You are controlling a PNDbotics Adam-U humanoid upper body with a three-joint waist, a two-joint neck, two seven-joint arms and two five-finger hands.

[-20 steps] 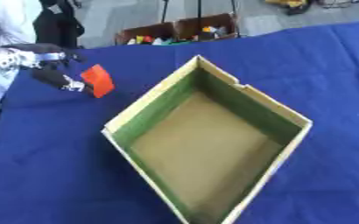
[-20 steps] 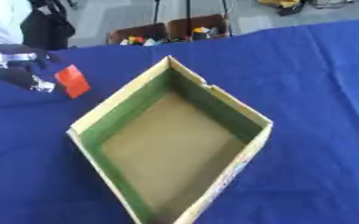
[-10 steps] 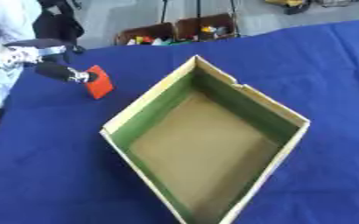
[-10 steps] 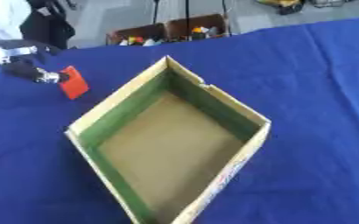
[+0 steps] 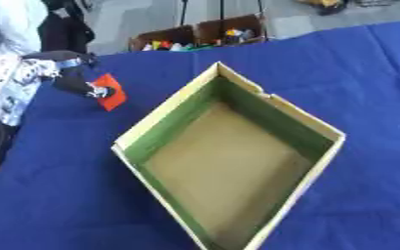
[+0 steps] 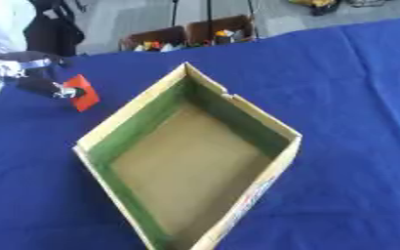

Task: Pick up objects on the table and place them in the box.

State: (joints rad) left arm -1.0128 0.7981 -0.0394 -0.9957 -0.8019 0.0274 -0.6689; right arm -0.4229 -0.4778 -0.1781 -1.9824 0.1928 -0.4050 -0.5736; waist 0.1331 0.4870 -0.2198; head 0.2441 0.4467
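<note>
Now fingers [image 5: 90,89] of left hand [image 5: 67,78] clamped on red block [image 5: 111,91] — pinch at its left edge, block held at far left over blue worktop [image 5: 357,73], just outside box [image 5: 323,132]. Right hand not in view. Block looks small, rigid, light, probably smooth-faced; edge pinch could let it pivot — broad faces look safer. Box open-topped, green-lined, nothing visible inside. Near wall stands between block and floor of box; hand likely must clear that rim. Crates with coloured bits [image 5: 195,36] beyond worktop, side by side.
</note>
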